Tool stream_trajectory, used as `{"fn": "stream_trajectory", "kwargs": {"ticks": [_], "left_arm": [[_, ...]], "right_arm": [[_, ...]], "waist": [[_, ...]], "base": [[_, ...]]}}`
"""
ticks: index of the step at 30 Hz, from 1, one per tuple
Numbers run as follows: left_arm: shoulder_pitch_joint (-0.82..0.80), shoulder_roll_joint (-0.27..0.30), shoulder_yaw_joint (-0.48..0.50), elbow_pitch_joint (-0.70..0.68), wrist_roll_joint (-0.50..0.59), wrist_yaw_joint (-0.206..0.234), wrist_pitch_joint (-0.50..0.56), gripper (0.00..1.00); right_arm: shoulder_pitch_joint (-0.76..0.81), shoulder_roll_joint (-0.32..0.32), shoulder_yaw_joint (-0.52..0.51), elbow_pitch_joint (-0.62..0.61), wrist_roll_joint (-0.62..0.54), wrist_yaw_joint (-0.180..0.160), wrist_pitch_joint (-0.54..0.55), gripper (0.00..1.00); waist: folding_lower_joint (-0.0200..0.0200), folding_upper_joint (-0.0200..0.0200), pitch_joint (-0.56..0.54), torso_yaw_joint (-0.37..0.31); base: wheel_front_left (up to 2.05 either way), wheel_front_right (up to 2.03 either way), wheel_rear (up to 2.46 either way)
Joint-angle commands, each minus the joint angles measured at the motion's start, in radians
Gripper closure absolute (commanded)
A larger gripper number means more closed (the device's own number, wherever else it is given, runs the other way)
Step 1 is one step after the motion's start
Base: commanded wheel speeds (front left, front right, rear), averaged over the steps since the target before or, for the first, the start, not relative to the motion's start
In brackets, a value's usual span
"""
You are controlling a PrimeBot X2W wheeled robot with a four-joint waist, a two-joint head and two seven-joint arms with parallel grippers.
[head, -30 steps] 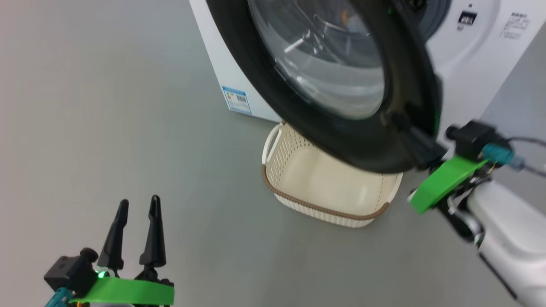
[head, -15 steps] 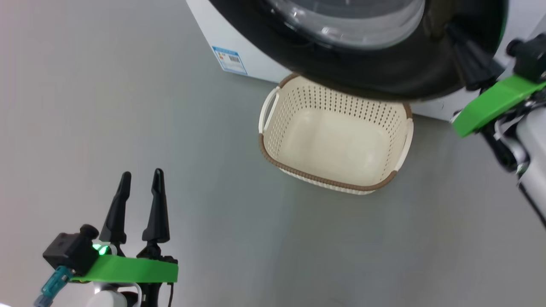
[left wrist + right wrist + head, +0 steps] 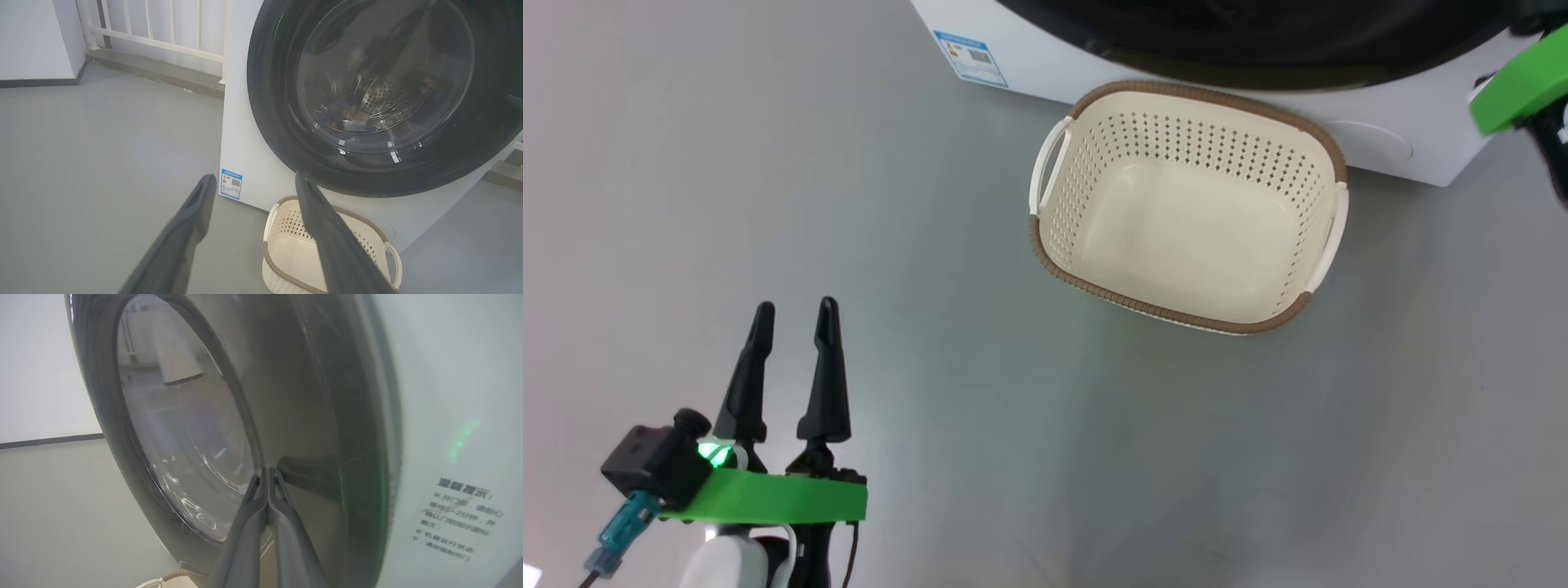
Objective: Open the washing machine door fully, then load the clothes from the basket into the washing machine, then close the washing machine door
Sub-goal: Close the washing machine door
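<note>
Since the earlier head frames, the washing machine door (image 3: 278, 134) has swung from its open stand above the basket back to the front of the washing machine (image 3: 245, 122); the head camera has also shifted in that time. From my remote station I read the door as lying against the front panel, though I cannot tell whether it is latched.

Basket (image 3: 1094, 287): on the grey floor (image 3: 768, 163), just in front of the machine and below the door; its perforated walls and bottom are bare, with nothing inside.

Drum (image 3: 380, 96): seen dimly through the glass window (image 3: 184, 449); low in it lie the clothes (image 3: 351, 117), a pale piece with darker blue and orange bits beside it.

Blue label (image 3: 970, 57): at the machine's lower front corner, left of the basket.

Left gripper (image 3: 792, 309): high over the floor, well apart from the basket, fingers spread with a clear gap, holding nothing.

Right gripper (image 3: 267, 473): fingers pressed together with nothing between them, tips at the door's black ring beside the window.
</note>
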Motion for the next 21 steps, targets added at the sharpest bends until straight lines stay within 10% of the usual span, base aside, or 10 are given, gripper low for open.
{"fn": "stream_trajectory", "kwargs": {"ticks": [1, 21], "left_arm": [[-0.023, 0.019, 0.029, -0.03, 0.002, 0.001, -0.006, 0.0], [-0.011, 0.022, 0.03, -0.019, 0.01, 0.001, -0.006, 0.0]], "right_arm": [[-0.025, -0.009, -0.018, -0.003, 0.009, 0.0, -0.005, 1.0], [-0.003, 0.03, -0.046, 0.091, 0.003, 0.0, -0.005, 1.0]], "waist": [[0.0, 0.0, 0.012, 0.01], [0.0, 0.0, -0.031, -0.007]], "base": [[0.0, 0.0, 0.0], [0.0, 0.0, 0.0]]}}
